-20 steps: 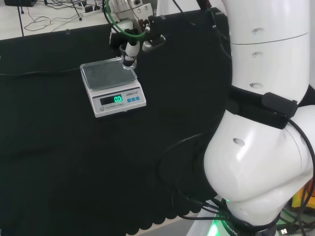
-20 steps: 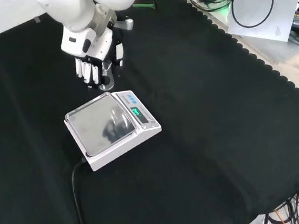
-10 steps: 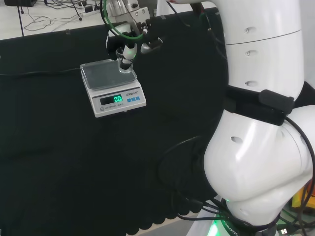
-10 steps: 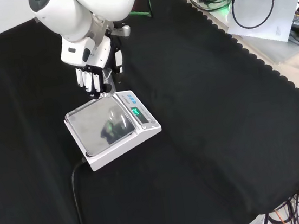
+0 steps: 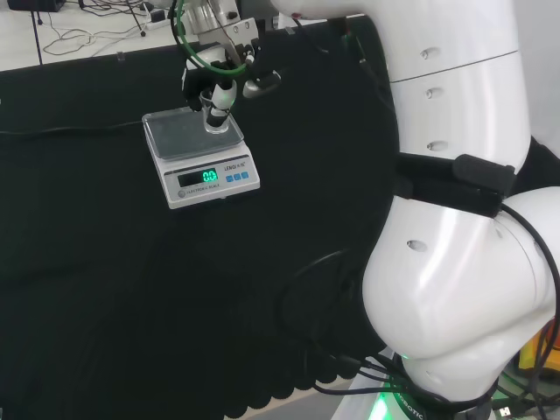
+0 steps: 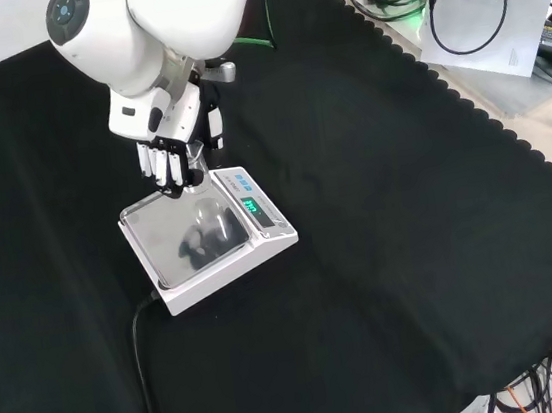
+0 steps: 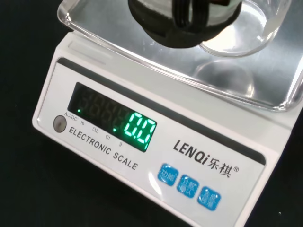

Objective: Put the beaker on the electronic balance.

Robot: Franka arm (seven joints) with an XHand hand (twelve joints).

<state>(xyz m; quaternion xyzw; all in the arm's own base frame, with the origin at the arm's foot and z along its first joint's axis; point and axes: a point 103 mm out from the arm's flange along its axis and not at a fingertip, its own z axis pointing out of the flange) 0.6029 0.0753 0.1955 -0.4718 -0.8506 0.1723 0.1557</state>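
Gripping the beaker [image 5: 213, 119] over the balance [image 6: 200, 241] pan's edge, the hand [image 6: 170, 144] risks tipping it if released there.

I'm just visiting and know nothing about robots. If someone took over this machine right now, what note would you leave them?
Hand: shut on the beaker, a small clear one.
Beaker: over the far edge of the balance pan in the front view. It is not yet resting on the pan.
Done: beaker brought to the balance.
Left: set it down on the pan, open the hand, pull away.
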